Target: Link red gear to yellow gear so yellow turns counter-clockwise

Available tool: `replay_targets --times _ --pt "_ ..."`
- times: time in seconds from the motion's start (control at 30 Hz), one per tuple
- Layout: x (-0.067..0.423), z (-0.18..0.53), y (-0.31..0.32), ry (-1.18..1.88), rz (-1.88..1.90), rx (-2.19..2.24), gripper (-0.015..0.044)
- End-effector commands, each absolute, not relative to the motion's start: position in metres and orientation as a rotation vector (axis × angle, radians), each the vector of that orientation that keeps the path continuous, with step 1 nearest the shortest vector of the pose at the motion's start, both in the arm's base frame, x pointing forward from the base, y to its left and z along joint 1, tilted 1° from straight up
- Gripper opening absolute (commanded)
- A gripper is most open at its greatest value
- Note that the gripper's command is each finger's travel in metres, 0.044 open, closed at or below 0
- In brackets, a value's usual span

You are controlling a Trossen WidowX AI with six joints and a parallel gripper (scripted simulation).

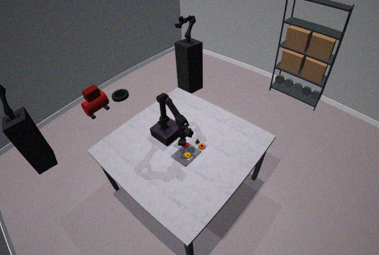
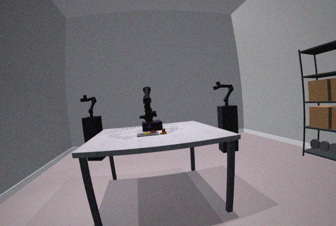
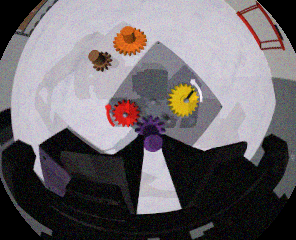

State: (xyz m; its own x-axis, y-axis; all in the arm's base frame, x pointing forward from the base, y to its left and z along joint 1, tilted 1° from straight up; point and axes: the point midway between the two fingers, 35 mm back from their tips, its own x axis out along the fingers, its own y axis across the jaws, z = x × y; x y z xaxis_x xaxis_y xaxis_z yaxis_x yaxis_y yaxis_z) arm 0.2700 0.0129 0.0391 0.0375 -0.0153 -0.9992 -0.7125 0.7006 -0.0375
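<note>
My WidowX arm's hand (image 1: 182,143) (image 3: 152,138) pinches a purple gear (image 3: 151,126) by its upright knob, holding it over the near edge of the grey board (image 1: 185,162) (image 2: 141,135) (image 3: 198,132), which lies on the white worktop (image 1: 177,195) (image 2: 125,148) (image 3: 68,110). In the wrist view, the red gear (image 1: 186,145) (image 2: 154,131) (image 3: 126,113) sits on the board just ahead and to the left of the purple one, a curved red arrow (image 3: 108,118) at its outer side. The yellow gear (image 1: 187,155) (image 2: 146,133) (image 3: 183,100) with its black stripe sits on the board farther ahead and to the right of the hand, beside a curved white arrow (image 1: 190,158) (image 3: 198,90). Short grey pegs show between the two, too blurred for me to count. Whether the purple gear's teeth touch the red gear's, I cannot tell from my angles; its shaft hole is hidden from me as well.

Off the board, ahead and to the left of the hand, two loose gears stand on the worktop near one another: a small brown gear (image 1: 197,141) (image 3: 101,60) and, farther out, a larger orange gear (image 1: 201,146) (image 2: 163,133) (image 3: 130,42), each with a knob upright.
</note>
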Motion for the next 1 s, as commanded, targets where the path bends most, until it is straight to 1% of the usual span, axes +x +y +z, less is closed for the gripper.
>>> replay_targets --times 0.0,0.47,0.7,0.97 --pt "0.271 0.038 0.013 1.445 0.61 -0.656 0.0" --pt "0.271 0.019 0.012 1.394 0.765 -0.816 0.0" --pt "0.272 0.01 0.012 1.414 0.708 -0.758 0.0" --pt "0.272 -0.002 0.013 1.461 0.553 -0.597 0.0"
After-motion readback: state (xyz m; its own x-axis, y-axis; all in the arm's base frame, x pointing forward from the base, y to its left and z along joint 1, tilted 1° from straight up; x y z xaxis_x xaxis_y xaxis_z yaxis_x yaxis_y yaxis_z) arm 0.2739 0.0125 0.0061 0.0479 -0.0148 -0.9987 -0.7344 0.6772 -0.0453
